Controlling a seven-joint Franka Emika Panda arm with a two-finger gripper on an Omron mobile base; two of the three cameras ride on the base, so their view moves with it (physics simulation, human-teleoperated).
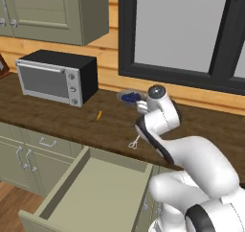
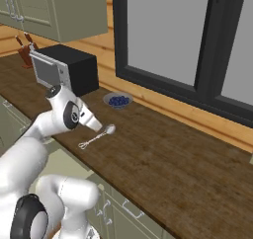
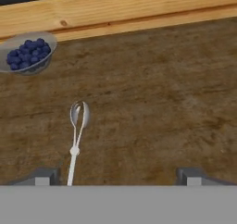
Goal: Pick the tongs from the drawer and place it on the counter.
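The silver tongs (image 3: 76,134) lie flat on the dark wood counter (image 3: 157,102), spoon end toward the back wall. They also show near the counter's front edge (image 1: 134,142) and just ahead of the hand (image 2: 97,137). My gripper (image 3: 118,177) is open and wide, with nothing between its fingertips (image 3: 42,176). The tongs' thin shaft reaches close to the left fingertip, and nothing shows it being touched. Below the counter (image 1: 57,116), the sage-green drawer (image 1: 95,190) stands pulled out with a bare pale-green floor.
A bowl of blueberries (image 1: 130,98) (image 3: 28,54) sits by the back wall behind the tongs. A black and silver oven (image 1: 57,75) stands to the left, with a tiny orange stick (image 1: 99,115) in front of it. A knife block (image 2: 23,53) is at the far left.
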